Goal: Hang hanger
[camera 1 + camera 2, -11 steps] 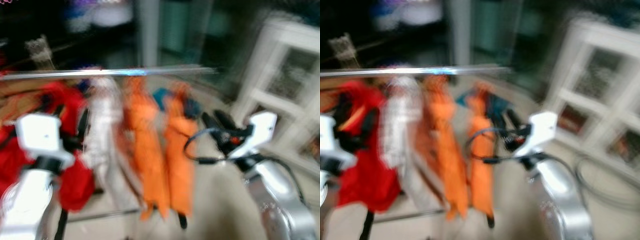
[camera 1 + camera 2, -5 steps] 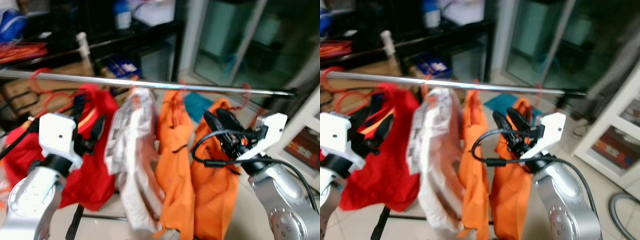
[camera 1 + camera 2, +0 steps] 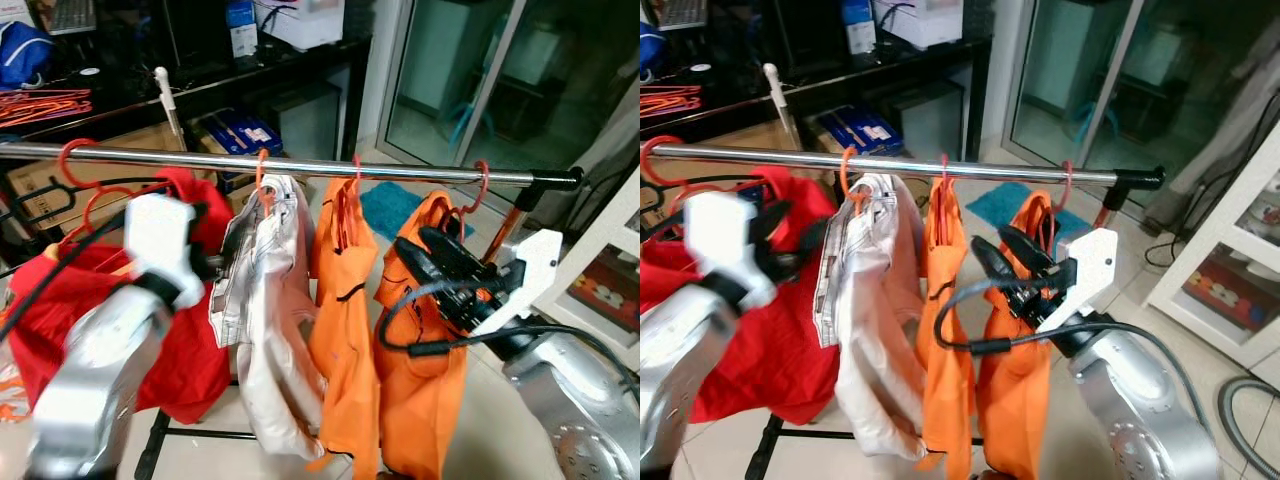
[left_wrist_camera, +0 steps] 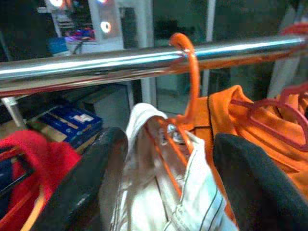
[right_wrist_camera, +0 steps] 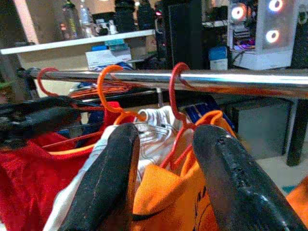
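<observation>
A chrome rail runs across in front of me. On it hang a red garment on a red hanger, a white striped garment on an orange hanger, and two orange garments on red hangers. My left gripper is raised beside the white garment, open, with the garment's collar just ahead between its fingers. In front of the right-hand orange garment my right gripper is open and holds nothing.
A white cabinet stands at the right, and a grey hose lies on the floor beside it. Glass doors and a teal mat lie behind the rail. A black desk with spare orange hangers stands at the back left.
The blur has cleared and the camera has shifted. My left arm has swung right toward the white garment. The right gripper stays before the orange garment.
</observation>
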You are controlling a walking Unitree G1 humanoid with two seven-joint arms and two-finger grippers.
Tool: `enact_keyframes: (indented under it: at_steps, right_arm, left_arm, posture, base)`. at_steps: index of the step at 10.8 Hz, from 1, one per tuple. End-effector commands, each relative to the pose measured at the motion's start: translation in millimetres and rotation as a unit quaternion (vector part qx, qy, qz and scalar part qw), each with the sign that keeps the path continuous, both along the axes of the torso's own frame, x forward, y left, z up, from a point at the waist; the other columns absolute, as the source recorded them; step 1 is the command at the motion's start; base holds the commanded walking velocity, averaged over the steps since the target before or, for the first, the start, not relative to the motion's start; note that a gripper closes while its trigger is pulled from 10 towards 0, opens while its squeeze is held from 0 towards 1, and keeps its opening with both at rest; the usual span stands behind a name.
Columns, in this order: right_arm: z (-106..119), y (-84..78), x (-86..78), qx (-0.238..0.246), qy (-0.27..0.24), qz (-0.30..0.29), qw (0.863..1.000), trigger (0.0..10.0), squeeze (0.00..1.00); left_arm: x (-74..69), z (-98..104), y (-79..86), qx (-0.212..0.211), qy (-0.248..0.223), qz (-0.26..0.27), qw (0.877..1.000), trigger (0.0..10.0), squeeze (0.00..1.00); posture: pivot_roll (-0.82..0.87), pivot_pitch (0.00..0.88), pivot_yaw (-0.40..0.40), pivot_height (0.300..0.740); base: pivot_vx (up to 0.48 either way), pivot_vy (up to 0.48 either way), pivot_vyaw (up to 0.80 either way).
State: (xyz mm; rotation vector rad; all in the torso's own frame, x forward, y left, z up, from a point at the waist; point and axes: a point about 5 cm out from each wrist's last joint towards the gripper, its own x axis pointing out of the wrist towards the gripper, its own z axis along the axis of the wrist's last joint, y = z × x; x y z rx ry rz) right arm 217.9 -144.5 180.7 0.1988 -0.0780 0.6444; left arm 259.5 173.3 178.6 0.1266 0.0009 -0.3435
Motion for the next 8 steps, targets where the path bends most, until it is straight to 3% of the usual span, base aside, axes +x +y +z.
enact_keyframes:
  at_steps: [1, 2, 3, 4, 6, 7, 8]
  right_arm:
    - [5.3, 0.0, -2.8, -0.005, -0.008, 0.010, 1.000, 10.0, 0.00]
    - [4.0, -2.1, -2.5, -0.027, 0.000, -0.004, 1.000, 10.0, 0.00]
    - [1.3, -3.7, 1.0, -0.035, 0.018, -0.029, 0.999, 10.0, 0.20]
    - [2.7, -3.7, 6.4, -0.023, 0.031, -0.059, 0.998, 10.0, 1.00]
    - [11.0, -13.7, 16.2, -0.049, 0.047, -0.112, 0.991, 10.0, 1.00]
    - [12.9, -15.0, 17.6, -0.060, 0.053, -0.116, 0.990, 10.0, 1.00]
    - [12.5, -16.6, 20.3, -0.089, 0.081, -0.117, 0.986, 10.0, 1.00]
  left_arm:
    - [3.8, -3.4, 0.4, 0.024, 0.008, 0.007, 1.000, 10.0, 1.00]
    - [6.3, -3.6, 0.4, 0.026, 0.008, 0.011, 1.000, 10.0, 1.00]
    - [3.8, -2.2, -1.7, 0.030, 0.005, -0.006, 1.000, 10.0, 1.00]
    - [-8.1, -3.1, -4.5, 0.031, 0.015, -0.051, 0.998, 10.0, 0.00]
    - [-30.2, 4.7, -4.7, 0.026, 0.012, -0.123, 0.992, 10.0, 0.00]
    - [-33.8, 7.2, -6.1, 0.027, 0.008, -0.142, 0.989, 10.0, 0.00]
    - [-42.6, 5.2, -12.6, 0.028, 0.024, -0.197, 0.980, 10.0, 0.00]
  posture:
    - [-0.10, 0.000, 0.028, 0.740]
    - [-0.11, 0.000, 0.034, 0.740]
    - [-0.12, 0.000, 0.040, 0.740]
    - [-0.11, 0.000, 0.041, 0.740]
    - [-0.11, 0.000, 0.028, 0.740]
    - [-0.10, 0.000, 0.025, 0.740]
    - [-0.09, 0.000, 0.017, 0.740]
  base:
    - [0.000, 0.000, 0.00]
    - [0.000, 0.000, 0.00]
    - [0.000, 0.000, 0.00]
    - [0.000, 0.000, 0.00]
    - [0.000, 0.000, 0.00]
    - [0.000, 0.000, 0.00]
    - [0.000, 0.000, 0.00]
